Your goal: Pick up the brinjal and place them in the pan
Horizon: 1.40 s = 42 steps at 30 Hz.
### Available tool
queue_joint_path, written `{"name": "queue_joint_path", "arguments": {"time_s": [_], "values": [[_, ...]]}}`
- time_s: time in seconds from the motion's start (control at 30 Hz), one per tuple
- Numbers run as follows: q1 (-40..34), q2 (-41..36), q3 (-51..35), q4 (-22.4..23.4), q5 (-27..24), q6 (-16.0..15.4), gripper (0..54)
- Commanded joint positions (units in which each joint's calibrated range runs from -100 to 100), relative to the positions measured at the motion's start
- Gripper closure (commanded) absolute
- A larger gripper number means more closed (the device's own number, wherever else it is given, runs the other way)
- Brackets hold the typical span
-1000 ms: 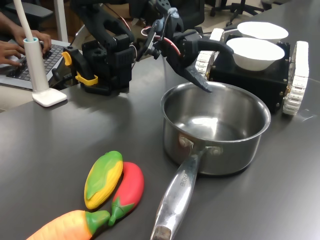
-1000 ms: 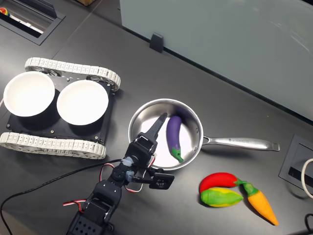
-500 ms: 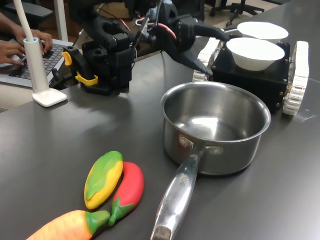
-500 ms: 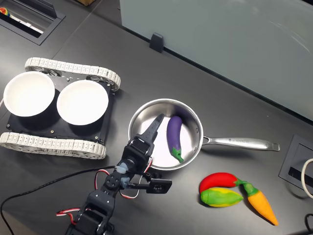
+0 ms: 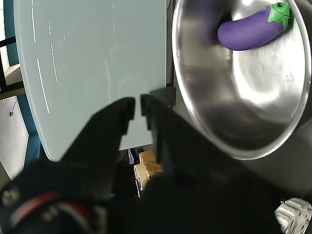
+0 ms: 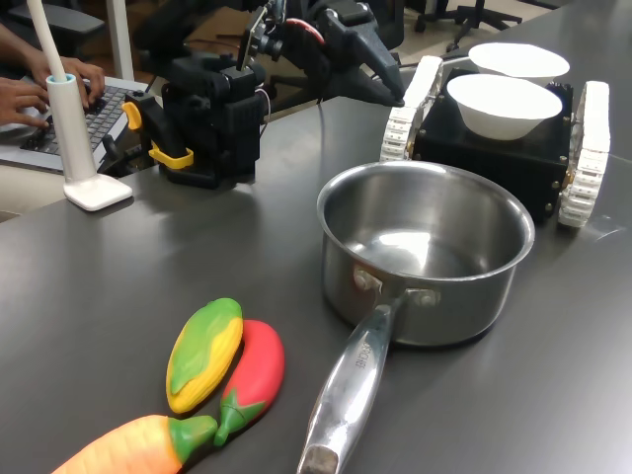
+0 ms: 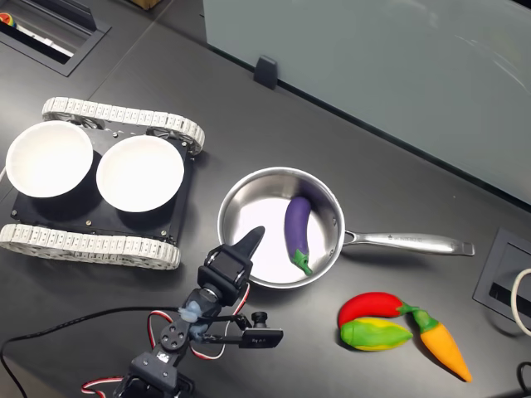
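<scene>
The brinjal [image 7: 295, 233] lies flat on the floor of the pan [image 7: 325, 206], ahead of the claw's tips and clear of them, its green cap turned toward the near wall in the second exterior view. In the wrist view the brinjal [image 5: 252, 30] rests against the steel beyond the claw [image 5: 137, 103], and nothing sits between the two black fingers [image 5: 119, 117]. The jaws stand nearly together with only a thin slit between them; the claw holds nothing.

In the second exterior view the claw [image 7: 251, 238] hangs over the pan's rim on the side away from the long handle [image 7: 408, 243], tip pointing into the pan. In the first exterior view the claw [image 6: 392, 94] is raised above the table [image 6: 118, 276], well apart from the pan [image 6: 427, 259], whose interior hides the brinjal from this camera.

To the side of the claw, a black tracked base [image 7: 99, 186] carries two white bowls [image 7: 139, 173]. Beyond the pan from the claw, near the handle's far end, a red chilli [image 7: 371, 304], a yellow-green corn [image 7: 374, 334] and an orange carrot [image 7: 444, 346] lie touching one another on the table. Behind the arm in the first exterior view, a person's hand [image 6: 30, 94] rests on a keyboard [image 6: 69, 123], beside a white stand [image 6: 81, 148].
</scene>
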Motion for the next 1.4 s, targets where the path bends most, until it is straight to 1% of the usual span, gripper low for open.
{"name": "queue_joint_path", "arguments": {"time_s": [0.0, 0.4, 0.53, 0.67, 0.97, 1.13, 1.2, 1.27, 1.37], "values": [[0.2, -3.3, -5.9, 2.3, -0.5, 0.7, 53.6], [-1.1, -3.8, -12.0, 8.4, -0.9, 0.5, 53.6], [-3.9, -3.8, -14.5, 12.7, -1.0, 0.5, 53.6], [-4.3, -3.8, -16.4, 17.2, -1.4, 0.5, 53.6], [-4.1, -3.8, -17.9, 25.7, -1.9, 0.4, 53.6], [-7.5, -3.8, -19.2, 31.0, -2.5, 0.4, 53.6], [-7.2, -3.8, -18.1, 31.5, -2.7, -0.1, 53.6], [-5.8, -3.8, -16.7, 31.7, -2.3, -1.4, 53.6], [-4.7, -3.8, -14.6, 31.8, -2.1, -1.6, 53.6]]}}
